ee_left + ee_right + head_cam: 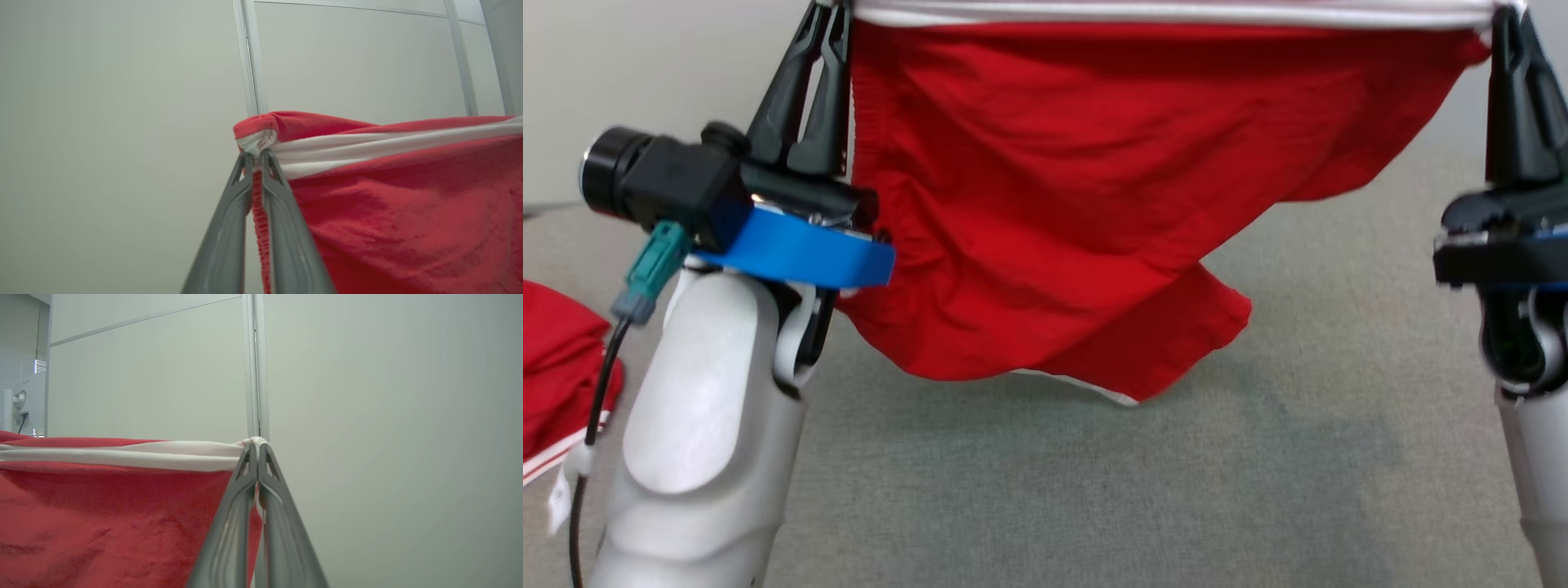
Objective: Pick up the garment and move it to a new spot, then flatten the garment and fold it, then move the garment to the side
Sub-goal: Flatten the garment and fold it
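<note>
The garment (1094, 188) is red cloth with a white band along its top edge, and it hangs stretched between my two raised grippers above the grey surface. My left gripper (821, 20) is shut on its top left corner, where the bunched white band (256, 143) sits between the fingertips. My right gripper (1507, 20) is shut on the top right corner (254, 443). The lower hem (1119, 392) droops in folds just above the surface.
Another red garment with white stripes (560, 384) lies folded at the left edge of the grey cloth-covered surface (1176, 490). A pale wall with metal panel strips (249, 57) stands behind.
</note>
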You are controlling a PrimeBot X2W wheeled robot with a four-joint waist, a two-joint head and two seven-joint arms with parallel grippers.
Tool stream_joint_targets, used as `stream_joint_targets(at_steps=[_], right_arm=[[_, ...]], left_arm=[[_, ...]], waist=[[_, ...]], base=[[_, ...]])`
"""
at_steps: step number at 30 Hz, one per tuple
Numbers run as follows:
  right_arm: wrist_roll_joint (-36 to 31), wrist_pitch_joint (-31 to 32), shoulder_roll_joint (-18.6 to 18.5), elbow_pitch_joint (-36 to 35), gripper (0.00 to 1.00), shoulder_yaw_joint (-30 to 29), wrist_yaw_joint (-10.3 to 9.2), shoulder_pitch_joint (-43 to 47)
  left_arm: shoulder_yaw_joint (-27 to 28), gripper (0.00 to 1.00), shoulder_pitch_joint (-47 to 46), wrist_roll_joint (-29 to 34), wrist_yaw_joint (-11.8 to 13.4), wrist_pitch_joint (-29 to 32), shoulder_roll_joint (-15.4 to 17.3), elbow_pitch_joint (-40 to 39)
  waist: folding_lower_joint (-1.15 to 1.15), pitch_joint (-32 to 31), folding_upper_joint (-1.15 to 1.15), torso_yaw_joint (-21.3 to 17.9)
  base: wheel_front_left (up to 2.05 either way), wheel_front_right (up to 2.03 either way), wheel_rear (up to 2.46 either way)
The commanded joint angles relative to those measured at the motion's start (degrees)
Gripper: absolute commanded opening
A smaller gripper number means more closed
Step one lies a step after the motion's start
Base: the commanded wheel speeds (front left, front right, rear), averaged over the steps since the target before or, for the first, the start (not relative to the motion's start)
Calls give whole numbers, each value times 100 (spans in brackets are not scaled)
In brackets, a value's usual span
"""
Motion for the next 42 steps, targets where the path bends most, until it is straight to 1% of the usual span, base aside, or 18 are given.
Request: stream_joint_targets(at_steps=[1,3,4,6,10,14,17,21,25,30,32,33,35,37,42], right_arm=[[62,-22,-61,114,0,-26,-11,-224],[124,-22,-19,285,0,-16,-11,-475],[131,-21,11,363,0,-39,-11,-633],[-7,-22,-52,453,0,-15,-10,-989],[-248,-22,-32,598,0,-181,-10,-1725],[-473,-22,79,681,0,-411,-11,-2312],[-573,-22,135,663,0,-393,-10,-2415],[-517,-22,240,739,0,-291,-10,-1889],[-485,-22,269,821,0,-106,-11,-1024],[-435,-27,304,975,0,164,-11,209],[-396,-26,349,999,0,194,-11,663],[-396,-26,349,999,0,194,-11,663],[-394,-26,435,972,0,167,-10,1274],[-457,-25,513,935,0,188,-9,1657],[-480,-24,787,940,0,152,-8,2441]], left_arm=[[25,0,-187,13,49,29,1,118],[-1,0,-401,44,76,58,-37,356],[-15,0,-534,62,128,54,-85,455],[-74,0,-846,143,181,55,-154,705],[-93,0,-1653,266,324,-87,-274,1116],[-57,0,-2310,384,451,-187,-335,1469],[-1,0,-2409,306,485,-208,-448,1600],[87,0,-1735,119,409,-212,-509,1723],[169,0,-712,-110,316,-209,-569,1941],[32,0,578,-363,197,-211,-612,2247],[-197,0,999,-507,155,-211,-619,2298],[-197,0,999,-507,155,-211,-619,2298],[-408,0,1483,-860,152,-211,-622,2180],[-572,0,1766,-966,139,-211,-629,2118],[-562,0,2396,-1215,264,-212,-629,1973]], waist=[[0,249,1,88],[0,513,1,93],[0,660,1,87],[0,939,1,81],[0,1432,1,50],[0,1669,1,2],[0,1690,1,-27],[0,1610,1,-68],[0,1469,1,-90],[0,1225,1,-97],[0,1102,1,-77],[0,1102,1,-77],[0,885,1,-46],[0,737,1,-33],[0,300,1,-67]], base=[[0,0,0],[0,0,0],[0,0,0],[0,0,0],[0,0,0],[0,0,0],[0,0,0],[0,0,0],[0,0,0],[0,0,0],[0,0,0],[0,0,0],[0,0,0],[0,0,0],[0,0,0]])
